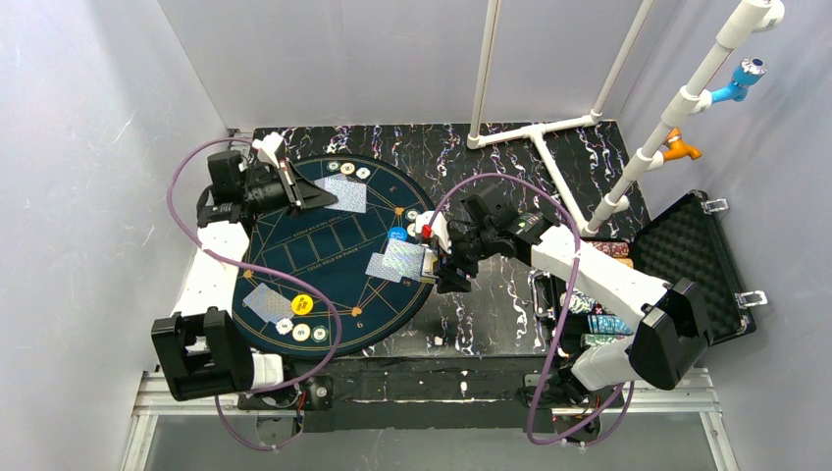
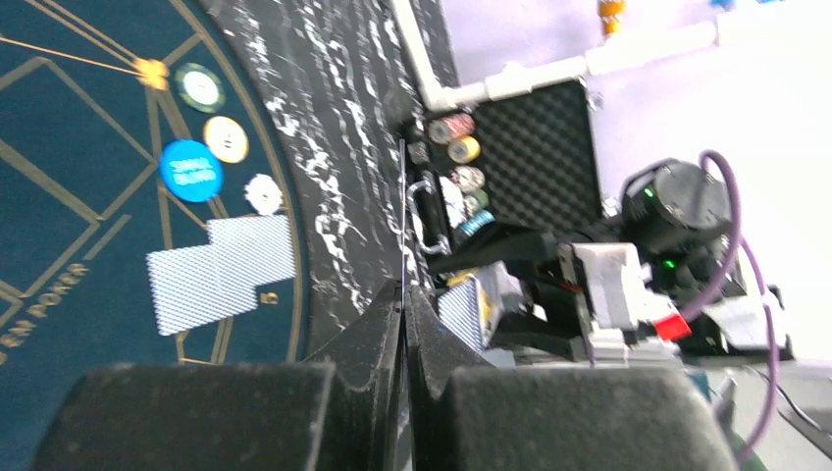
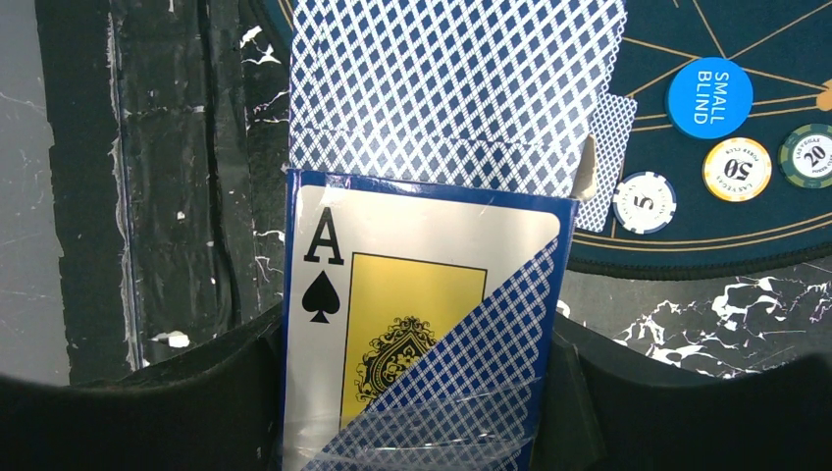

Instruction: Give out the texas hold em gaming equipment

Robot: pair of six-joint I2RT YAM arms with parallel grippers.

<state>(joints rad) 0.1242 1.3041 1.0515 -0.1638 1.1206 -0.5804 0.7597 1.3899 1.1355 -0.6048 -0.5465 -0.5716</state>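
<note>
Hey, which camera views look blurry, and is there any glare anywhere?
Left wrist view: soft throughout, the round blue small-blind button with its lettering smeared. Right wrist view: sharp, with sheen on the silver ace-of-spades card box. Top external view: sharp, evenly lit.

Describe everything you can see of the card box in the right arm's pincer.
The card box is a glossy cardboard tuck box, blue-edged, its silvery face showing a black ace of spades, a yellow panel and a blue diamond-patterned corner. Its far end is open; diamond-patterned blue sheets stick out, cards or flap, I cannot tell. The right pincer clamps its long sides, holding it over the black marbled table beside the mat.
</note>
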